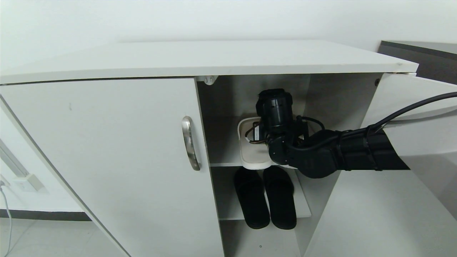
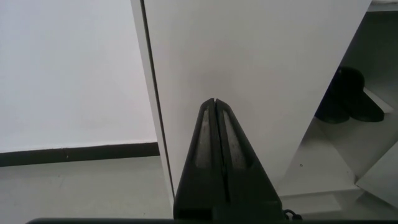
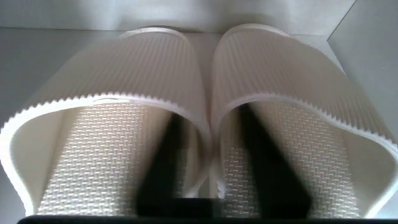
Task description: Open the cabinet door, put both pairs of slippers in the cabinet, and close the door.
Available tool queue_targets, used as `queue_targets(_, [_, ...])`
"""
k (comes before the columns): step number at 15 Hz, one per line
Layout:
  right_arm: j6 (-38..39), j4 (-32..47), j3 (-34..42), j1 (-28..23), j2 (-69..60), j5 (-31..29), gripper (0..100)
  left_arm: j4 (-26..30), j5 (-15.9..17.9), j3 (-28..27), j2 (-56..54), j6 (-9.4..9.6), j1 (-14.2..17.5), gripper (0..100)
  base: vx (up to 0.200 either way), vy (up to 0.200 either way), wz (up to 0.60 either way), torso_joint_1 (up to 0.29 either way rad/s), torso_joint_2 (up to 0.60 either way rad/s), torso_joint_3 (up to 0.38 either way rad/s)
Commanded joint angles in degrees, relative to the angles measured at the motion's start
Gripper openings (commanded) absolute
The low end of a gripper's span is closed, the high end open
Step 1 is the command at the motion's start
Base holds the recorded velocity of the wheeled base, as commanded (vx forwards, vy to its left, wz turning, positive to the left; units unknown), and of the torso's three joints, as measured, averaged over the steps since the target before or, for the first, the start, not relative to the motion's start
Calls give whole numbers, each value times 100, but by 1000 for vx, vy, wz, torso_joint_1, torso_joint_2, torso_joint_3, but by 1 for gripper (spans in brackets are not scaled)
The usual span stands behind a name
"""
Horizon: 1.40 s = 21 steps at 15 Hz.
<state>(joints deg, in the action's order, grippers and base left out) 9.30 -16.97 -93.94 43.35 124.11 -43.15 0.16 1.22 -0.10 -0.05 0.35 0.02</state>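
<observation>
Head view: right door (image 1: 410, 107) open, black slippers (image 1: 266, 200) on lower shelf (image 1: 303, 210).
Right gripper (image 3: 208, 124): open around inner sides of white slippers (image 1: 250, 155) on upper shelf (image 1: 223, 142).
Left gripper (image 2: 214, 106): clenched, empty.
Remaining: withdraw right arm, close door.

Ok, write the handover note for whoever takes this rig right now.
Left gripper: shut, empty, outside, facing the closed left door.
Right gripper: inside the cabinet, at the white slippers on the upper shelf; open, not clamping them.
Black slippers: side by side on the lower shelf, heels past its front edge.
Done: right door open, both pairs inside.
Left: make sure the white pair is released, withdraw the right arm, close the right door; the black heels may need pushing in first.
</observation>
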Motion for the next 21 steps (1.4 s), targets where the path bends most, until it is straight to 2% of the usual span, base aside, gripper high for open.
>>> queue_targets(1, [1,1,43,7,-19,-9,100,2,1,1,5,0,6,0,0,0,0,0,0,0])
queue_targets(7, [19,-263,869,288,-660,-61,100,2,1,1,5,-9,6,0,0,0,0,0,0,0])
queue_targets(13, [-25,-1318,2477,771,-1513,-123,100,2,1,1,5,-9,6,0,0,0,0,0,0,0])
queue_targets(17, [-7,-1564,3418,1018,-2093,-114,100,2,1,1,5,-9,6,0,0,0,0,0,0,0])
queue_targets(21, [1,-1625,3743,1264,-2295,-61,100,2,1,1,5,-9,6,0,0,0,0,0,0,0])
